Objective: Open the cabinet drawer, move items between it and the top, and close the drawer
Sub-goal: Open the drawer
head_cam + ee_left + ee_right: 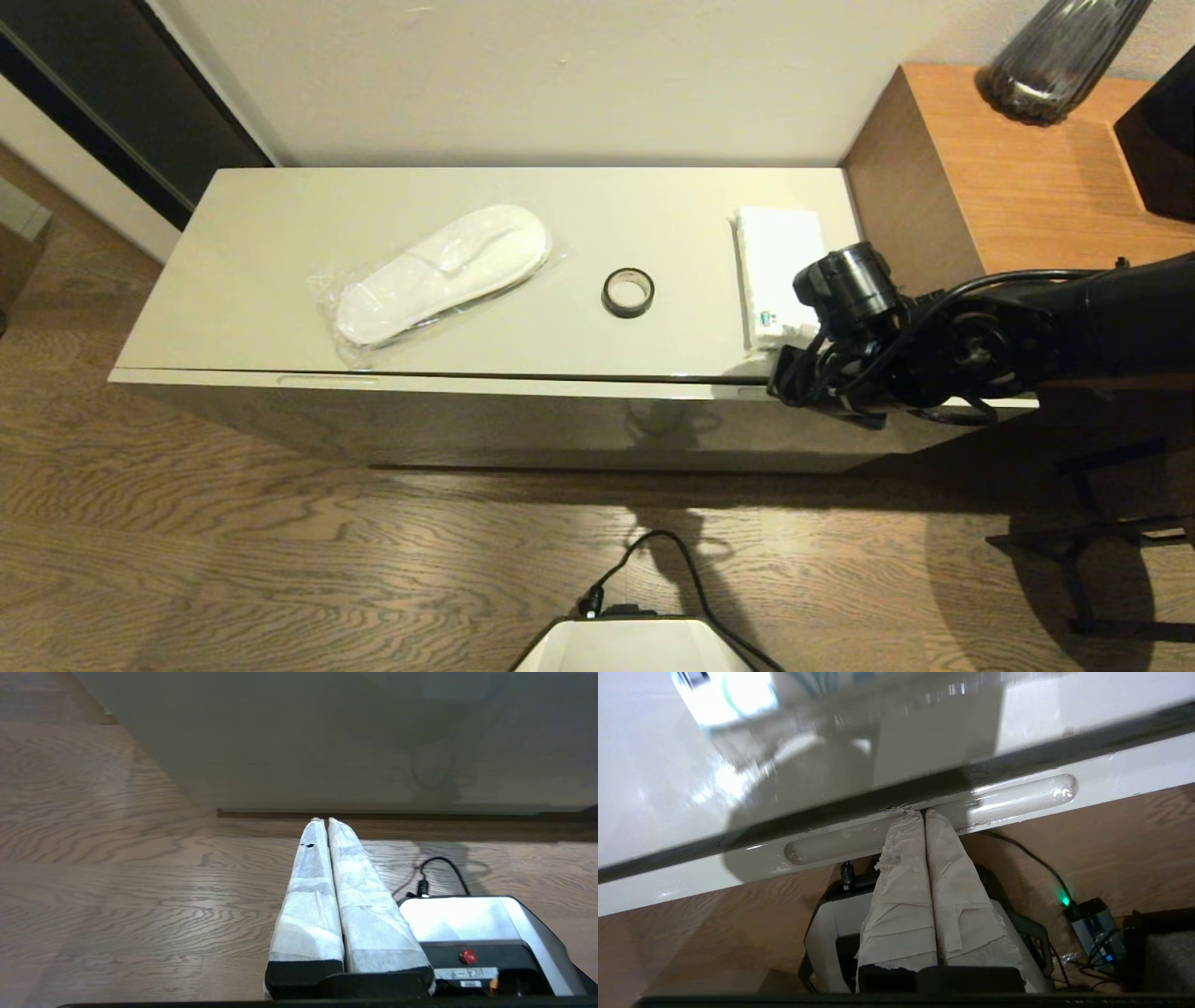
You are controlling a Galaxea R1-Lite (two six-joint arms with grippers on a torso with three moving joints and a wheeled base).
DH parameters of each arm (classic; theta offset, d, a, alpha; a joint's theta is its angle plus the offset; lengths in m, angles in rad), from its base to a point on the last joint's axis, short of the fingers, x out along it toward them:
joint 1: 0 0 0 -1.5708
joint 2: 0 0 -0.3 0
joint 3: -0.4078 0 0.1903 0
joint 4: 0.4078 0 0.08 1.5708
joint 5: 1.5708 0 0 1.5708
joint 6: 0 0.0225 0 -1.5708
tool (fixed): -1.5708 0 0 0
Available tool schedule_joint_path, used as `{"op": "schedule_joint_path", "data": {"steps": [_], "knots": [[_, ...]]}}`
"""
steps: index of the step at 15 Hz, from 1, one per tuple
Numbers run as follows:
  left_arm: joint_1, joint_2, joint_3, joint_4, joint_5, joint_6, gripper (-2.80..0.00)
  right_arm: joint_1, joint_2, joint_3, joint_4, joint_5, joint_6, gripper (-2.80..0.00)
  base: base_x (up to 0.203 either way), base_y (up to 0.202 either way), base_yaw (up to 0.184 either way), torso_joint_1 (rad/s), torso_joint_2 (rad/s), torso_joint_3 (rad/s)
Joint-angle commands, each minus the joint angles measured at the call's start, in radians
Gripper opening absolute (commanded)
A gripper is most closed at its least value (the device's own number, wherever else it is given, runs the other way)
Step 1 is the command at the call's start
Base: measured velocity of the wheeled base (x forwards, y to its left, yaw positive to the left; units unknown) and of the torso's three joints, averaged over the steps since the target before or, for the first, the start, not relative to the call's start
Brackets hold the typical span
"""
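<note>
Right gripper: my right gripper (923, 812) is at the front edge of the cabinet, near its right end, fingers pressed together with nothing between them. The tips sit at the recessed handle groove (1013, 798) in the upper lip of the drawer front.
Right arm: my right arm (1027, 327) reaches in from the right, across the front of the wooden side table (1008, 177).
Left gripper: my left gripper (323, 820) hangs low over the wood floor (117, 882), fingers closed on nothing, pointing at the cabinet's base.
Cabinet drawer: the cabinet drawer (523, 387) looks shut or very nearly so; only a thin dark seam runs just beyond my right fingertips, under the top.
The top: the top (252, 243) carries all three items.
White packet: the white packet (780, 275) lies just beyond my right wrist.
Tape roll: the black tape roll (627, 292) is further left of my right gripper.
Slippers: the bagged slippers (443, 271) lie well to the left, past the tape.
</note>
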Motion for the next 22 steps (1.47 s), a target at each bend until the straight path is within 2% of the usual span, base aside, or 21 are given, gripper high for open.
{"op": "schedule_joint_path", "data": {"steps": [1, 5, 8, 10, 13, 18, 22], "knots": [[0.000, 0.000, 0.000, -0.001, 0.000, -0.001, -2.80, 0.005, -0.039, 0.085, 0.017, 0.027, 0.023, -2.80, 0.000, 0.000, 0.000, 0.000, 0.00, 0.000], [0.000, 0.000, 0.001, -0.001, 0.000, -0.001, -2.80, 0.045, -0.195, 0.230, 0.023, 0.125, 0.061, -2.80, 0.000, 0.000, 0.000, 0.000, 0.00, 0.000], [0.000, 0.000, 0.000, -0.001, 0.000, -0.001, -2.80, 0.120, -0.407, 0.394, 0.053, 0.147, 0.086, -2.80, 0.000, 0.000, 0.000, 0.000, 0.00, 0.000], [0.000, 0.000, 0.000, -0.001, 0.000, -0.001, -2.80, 0.181, -0.567, 0.458, 0.124, 0.152, 0.118, -2.80, 0.000, 0.000, 0.000, 0.000, 0.00, 0.000], [0.000, 0.000, 0.000, -0.001, 0.000, -0.001, -2.80, 0.236, -0.743, 0.464, 0.309, 0.155, 0.150, -2.80, 0.000, 0.000, 0.000, 0.000, 0.00, 0.000], [0.000, 0.000, 0.000, -0.001, 0.000, -0.001, -2.80, 0.224, -0.638, 0.392, 0.299, 0.134, 0.154, -2.80, 0.000, 0.000, 0.000, 0.000, 0.00, 0.000], [0.000, 0.000, 0.000, -0.001, 0.000, -0.001, -2.80, 0.126, -0.397, 0.394, 0.113, 0.060, 0.162, -2.80, 0.000, 0.000, 0.000, 0.000, 0.00, 0.000]]}}
